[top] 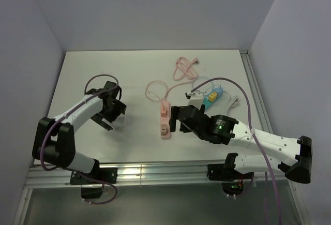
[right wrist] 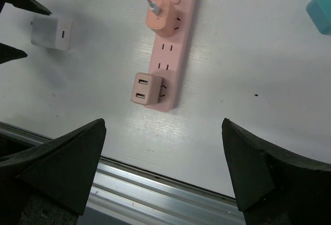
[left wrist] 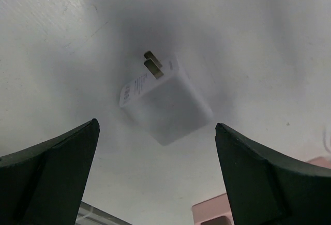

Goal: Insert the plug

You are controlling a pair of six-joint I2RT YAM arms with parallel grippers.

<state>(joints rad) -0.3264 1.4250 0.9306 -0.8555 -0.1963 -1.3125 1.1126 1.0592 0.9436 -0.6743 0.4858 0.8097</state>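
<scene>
A white charger plug (left wrist: 165, 103) lies on its side on the white table, two metal prongs (left wrist: 152, 64) pointing away. My left gripper (left wrist: 156, 124) is open and empty just above it, one finger on each side, not touching. The plug also shows in the right wrist view (right wrist: 51, 32) with the left fingertips (right wrist: 23, 0) beside it. The pink power strip (right wrist: 168, 54) holds a pink USB adapter (right wrist: 144, 88) at its near end and a pink corded plug (right wrist: 161, 13) farther along. My right gripper (right wrist: 163, 124) is open and empty above the strip's near end (top: 176, 119).
Pink cables coil behind the strip (top: 183, 69). A teal and yellow adapter (top: 213, 96) and white cable (top: 231, 103) lie at the right. An aluminium rail (top: 155, 170) runs along the table's near edge. Walls close in on the left, back and right.
</scene>
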